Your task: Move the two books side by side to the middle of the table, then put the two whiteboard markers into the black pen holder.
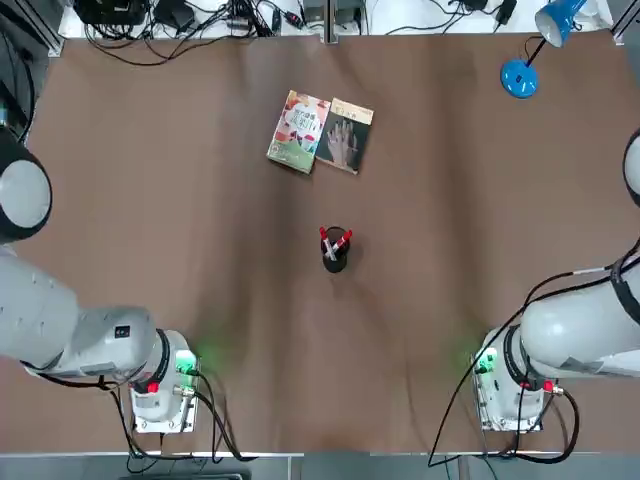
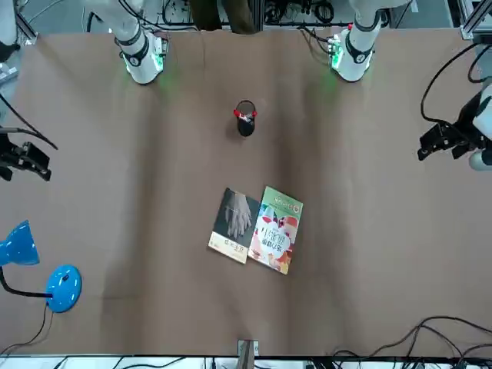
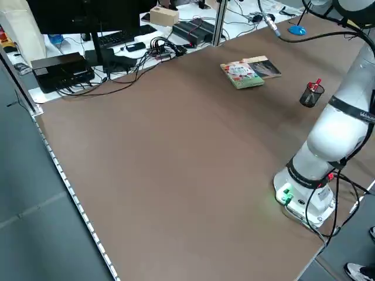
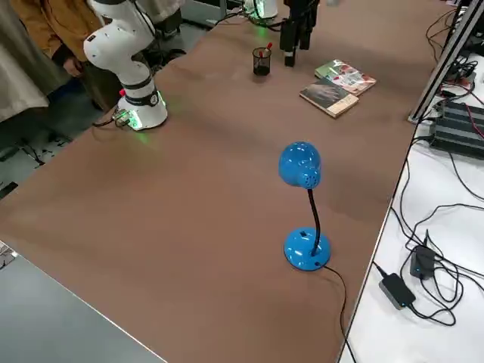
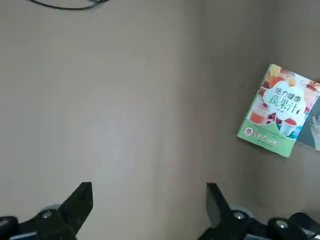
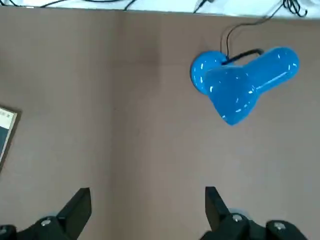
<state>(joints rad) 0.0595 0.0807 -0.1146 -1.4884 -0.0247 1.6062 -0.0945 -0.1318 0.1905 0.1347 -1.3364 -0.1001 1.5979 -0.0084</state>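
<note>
Robot bases stand at the near edge of the table (image 1: 150,200), one toward each corner. Left gripper (image 5: 149,210): raised at the left edge, fingers spread wide, holding nothing. Right gripper (image 6: 148,212): raised at the right edge, fingers spread wide, holding nothing. Black pen holder (image 1: 335,257): upright near the table's centre, two red-capped markers (image 1: 334,241) standing inside. Flowered book (image 1: 299,132) and grey book (image 1: 345,135): flat, side by side, touching, between the holder and the far edge. Blue desk lamp (image 1: 520,76): far right corner.
</note>
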